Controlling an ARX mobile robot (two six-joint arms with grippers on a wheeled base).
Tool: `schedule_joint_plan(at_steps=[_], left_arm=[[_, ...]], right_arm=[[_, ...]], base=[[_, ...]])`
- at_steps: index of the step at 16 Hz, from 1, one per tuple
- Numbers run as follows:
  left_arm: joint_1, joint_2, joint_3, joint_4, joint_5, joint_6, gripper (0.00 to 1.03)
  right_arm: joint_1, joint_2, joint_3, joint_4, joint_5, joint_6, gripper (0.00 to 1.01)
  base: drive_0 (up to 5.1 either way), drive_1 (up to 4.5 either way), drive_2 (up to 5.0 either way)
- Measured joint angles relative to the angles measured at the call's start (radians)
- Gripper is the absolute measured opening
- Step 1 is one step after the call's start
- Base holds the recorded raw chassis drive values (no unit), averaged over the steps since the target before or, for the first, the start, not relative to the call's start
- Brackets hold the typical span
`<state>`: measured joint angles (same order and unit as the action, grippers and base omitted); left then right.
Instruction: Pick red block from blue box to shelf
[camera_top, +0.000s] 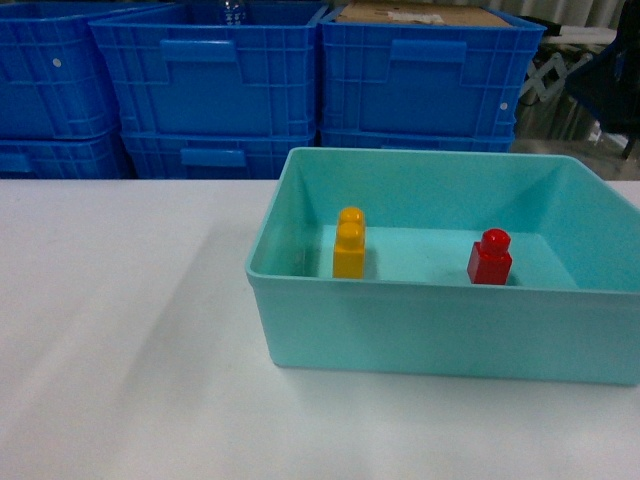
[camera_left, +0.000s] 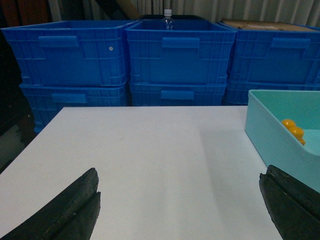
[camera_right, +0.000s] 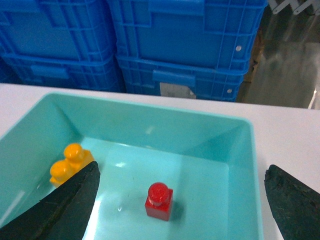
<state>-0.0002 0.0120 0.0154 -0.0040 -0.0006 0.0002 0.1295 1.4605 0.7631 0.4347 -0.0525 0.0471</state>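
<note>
Nothing of the task is done yet, as far as these views show. The red block (camera_top: 489, 257) sits upright on the floor of the blue box (camera_top: 430, 325), stud up, toward the right side, well apart from the yellow block (camera_top: 349, 243), which stands toward the left.

The right gripper (camera_right: 182, 202) hangs above the box w/ its fingers (camera_right: 65, 207) spread wide – 1 at each lower corner of the right wrist view, the red block roughly between them but lower down, not touched. Nothing is held.

The left gripper (camera_left: 182, 207) hovers over bare worktop (camera_left: 150, 150), to the left of the box, fingers likewise spread and holding nothing. Only part of the right arm shows in the head view.

Behind the worktop stand stacked dark blue crates (camera_top: 215, 75); a bottle (camera_left: 168, 18) pokes up behind them in the left wrist view. The shelf isn't in any view, so where the block must go can't be placed from here.

Judged from this: approx. at the start – the right arm looks lined up for the reach. Left to do: descend into the box, close on the red block w/o nudging the wall, lift clear of the rim, carry to the shelf, release. That's basically the whole job.
</note>
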Motion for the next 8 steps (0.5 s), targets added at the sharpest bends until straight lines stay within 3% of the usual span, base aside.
schedule_joint_plan(at_steps=[3,8], left_arm=[[0.000,0.000,0.000,0.000,0.000,0.000,0.98],[0.000,0.000,0.000,0.000,0.000,0.000,0.98]], right_arm=[[0.010,0.043,-0.019,0.022,-0.027,-0.014,0.98],[0.029,0.145,0.027,0.045,-0.020,-0.025,0.98]], base=[[0.0,0.00,0.0],[0.0,0.00,0.0]])
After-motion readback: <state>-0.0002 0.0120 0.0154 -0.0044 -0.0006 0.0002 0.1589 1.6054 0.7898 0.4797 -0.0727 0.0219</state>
